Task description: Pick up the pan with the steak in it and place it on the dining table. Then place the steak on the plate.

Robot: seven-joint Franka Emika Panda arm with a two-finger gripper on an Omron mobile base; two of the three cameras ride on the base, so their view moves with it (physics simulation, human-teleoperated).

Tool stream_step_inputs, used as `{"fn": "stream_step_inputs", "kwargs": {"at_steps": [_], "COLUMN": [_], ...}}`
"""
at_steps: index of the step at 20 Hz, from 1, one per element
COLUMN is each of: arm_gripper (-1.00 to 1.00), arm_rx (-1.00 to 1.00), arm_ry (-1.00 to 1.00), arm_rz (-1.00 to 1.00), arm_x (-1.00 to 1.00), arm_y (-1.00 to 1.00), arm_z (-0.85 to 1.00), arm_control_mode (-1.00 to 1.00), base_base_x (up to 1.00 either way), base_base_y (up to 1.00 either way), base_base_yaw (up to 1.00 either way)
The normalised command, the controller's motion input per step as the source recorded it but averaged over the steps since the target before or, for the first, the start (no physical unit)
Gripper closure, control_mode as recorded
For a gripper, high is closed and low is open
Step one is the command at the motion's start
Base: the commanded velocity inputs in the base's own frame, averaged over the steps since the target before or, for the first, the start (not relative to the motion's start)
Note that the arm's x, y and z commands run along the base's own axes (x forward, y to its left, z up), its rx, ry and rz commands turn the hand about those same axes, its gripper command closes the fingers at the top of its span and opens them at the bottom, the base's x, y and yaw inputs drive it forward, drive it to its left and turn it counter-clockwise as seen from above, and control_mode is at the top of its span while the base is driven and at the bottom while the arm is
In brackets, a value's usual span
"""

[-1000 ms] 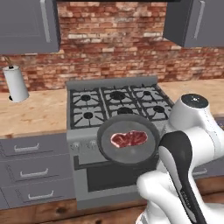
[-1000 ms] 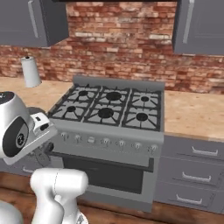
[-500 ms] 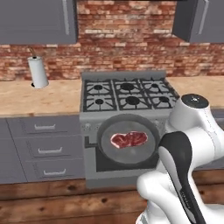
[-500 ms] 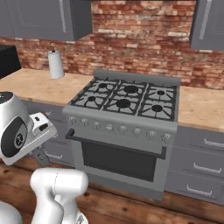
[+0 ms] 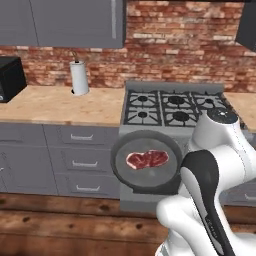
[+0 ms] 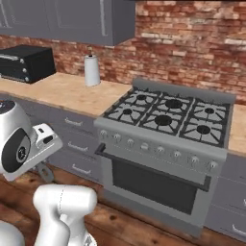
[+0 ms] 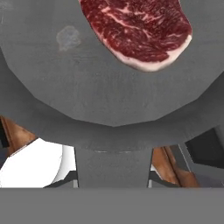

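The pan (image 5: 147,162) is off the stove (image 5: 172,107) and held in the air in front of the oven door, above the wood floor (image 5: 60,220), roughly level. In the left base view it sits just left of the arm's dark forearm link, with the handle side hidden behind the arm. The steak (image 5: 146,159) lies flat inside the pan, near the middle of the pan floor, red with pale marbling. In the hand view the pan (image 7: 109,87) takes up the upper part of the frame, its handle (image 7: 113,168) running straight down toward the camera, and the steak (image 7: 140,30) is at the far side of the pan floor, with a pale fat edge on its near side. End effector: fingertips themselves not visible in the hand view, so the jaw gap cannot be read directly; the handle passes exactly where the fingers would be and the pan hangs unsupported otherwise, so it is clamped narrowly on the pan handle. Behind, the wooden counter (image 5: 65,105) carries a paper towel roll (image 5: 79,77) and a black toaster oven (image 5: 10,77) at far left. In the right base view the stove (image 6: 168,117) burners are bare, with the paper towel roll (image 6: 92,70) and toaster oven (image 6: 26,63) to its left.
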Motion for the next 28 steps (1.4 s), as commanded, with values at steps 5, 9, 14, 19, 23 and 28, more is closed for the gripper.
{"fn": "stream_step_inputs", "kwargs": {"at_steps": [5,9,14,19,23,28], "arm_gripper": [1.0,1.0,1.0,1.0,1.0,1.0], "arm_rx": [0.0,0.0,0.0,0.0,0.0,0.0], "arm_ry": [0.0,0.0,0.0,0.0,0.0,0.0], "arm_rz": [0.0,0.0,0.0,0.0,0.0,0.0], "arm_x": [0.0,0.0,0.0,0.0,0.0,0.0], "arm_y": [0.0,0.0,0.0,0.0,0.0,0.0], "arm_z": [0.0,0.0,0.0,0.0,0.0,0.0], "arm_control_mode": [1.0,1.0,1.0,1.0,1.0,1.0], "base_base_x": [-0.08,0.0,0.0,0.0,0.0,0.0], "base_base_y": [0.0,0.0,0.0,0.0,0.0,0.0], "base_base_yaw": [0.49,0.5,0.5,0.5,0.5,0.5]}}
